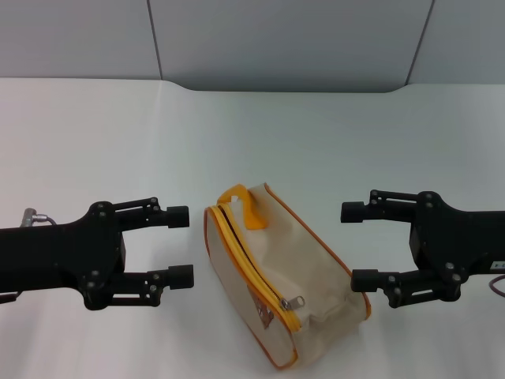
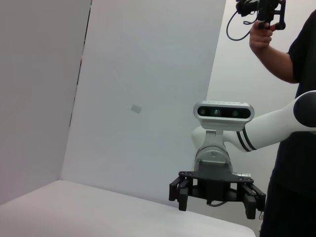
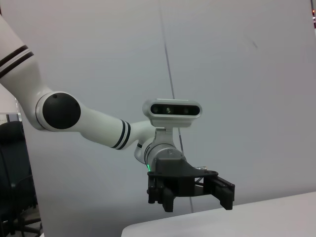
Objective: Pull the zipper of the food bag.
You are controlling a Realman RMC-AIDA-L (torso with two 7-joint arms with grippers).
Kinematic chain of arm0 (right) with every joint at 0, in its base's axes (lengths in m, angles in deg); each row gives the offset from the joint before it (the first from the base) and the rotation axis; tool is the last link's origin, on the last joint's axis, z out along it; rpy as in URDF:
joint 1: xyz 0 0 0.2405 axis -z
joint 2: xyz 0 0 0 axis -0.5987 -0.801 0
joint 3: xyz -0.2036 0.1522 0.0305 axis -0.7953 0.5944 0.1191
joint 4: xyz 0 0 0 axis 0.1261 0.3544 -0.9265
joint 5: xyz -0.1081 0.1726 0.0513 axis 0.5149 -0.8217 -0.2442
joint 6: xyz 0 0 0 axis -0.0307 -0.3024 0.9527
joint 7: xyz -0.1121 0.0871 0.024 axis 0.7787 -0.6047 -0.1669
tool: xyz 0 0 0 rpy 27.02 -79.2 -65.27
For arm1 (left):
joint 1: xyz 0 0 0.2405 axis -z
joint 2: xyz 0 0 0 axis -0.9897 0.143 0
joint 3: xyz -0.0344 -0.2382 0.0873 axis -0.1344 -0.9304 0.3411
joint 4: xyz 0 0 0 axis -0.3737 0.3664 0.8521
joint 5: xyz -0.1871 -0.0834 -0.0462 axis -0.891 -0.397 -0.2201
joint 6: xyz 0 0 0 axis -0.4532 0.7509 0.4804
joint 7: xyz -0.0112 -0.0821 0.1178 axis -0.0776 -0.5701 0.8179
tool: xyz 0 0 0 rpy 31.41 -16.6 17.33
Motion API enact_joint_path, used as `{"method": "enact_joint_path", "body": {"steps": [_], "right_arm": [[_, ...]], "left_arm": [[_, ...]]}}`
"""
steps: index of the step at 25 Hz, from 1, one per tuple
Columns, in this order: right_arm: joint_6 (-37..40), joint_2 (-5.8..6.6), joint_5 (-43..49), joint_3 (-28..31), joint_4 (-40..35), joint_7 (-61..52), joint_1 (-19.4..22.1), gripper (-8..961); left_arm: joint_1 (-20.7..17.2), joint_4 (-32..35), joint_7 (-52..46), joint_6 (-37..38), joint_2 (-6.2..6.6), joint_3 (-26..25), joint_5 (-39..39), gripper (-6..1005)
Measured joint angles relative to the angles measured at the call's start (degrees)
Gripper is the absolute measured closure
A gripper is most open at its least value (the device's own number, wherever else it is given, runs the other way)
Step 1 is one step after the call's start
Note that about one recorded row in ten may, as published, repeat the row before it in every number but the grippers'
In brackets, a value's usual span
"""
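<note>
The beige food bag (image 1: 304,260) with orange-yellow piping lies on the white table between my two grippers in the head view. Its orange-yellow zipper (image 1: 246,268) runs along the top edge, with the silver pull tab (image 1: 295,302) near the bag's near end. The orange loop handle (image 1: 246,205) sits at the far end. My left gripper (image 1: 181,245) is open, just left of the bag and apart from it. My right gripper (image 1: 359,246) is open, just right of the bag. The left wrist view shows the right gripper (image 2: 217,203) farther off; the right wrist view shows the left gripper (image 3: 195,201).
The white table (image 1: 252,134) reaches back to a grey wall. A person (image 2: 291,123) holding a black device stands behind the right arm in the left wrist view. A black chair (image 3: 12,177) shows in the right wrist view.
</note>
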Motion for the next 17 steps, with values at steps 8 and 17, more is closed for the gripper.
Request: {"method": "enact_joint_path", "body": {"steps": [8,17], "right_arm": [[0.0,-0.05,0.0,0.0,0.0,0.1,0.0,113],[0.0,-0.05,0.0,0.0,0.0,0.2,0.1,113]], "left_arm": [[-0.1,0.0,0.0,0.1,0.03,0.1,0.0,207],[-0.1,0.0,0.0,0.0,0.04,0.4,0.0,207]]}}
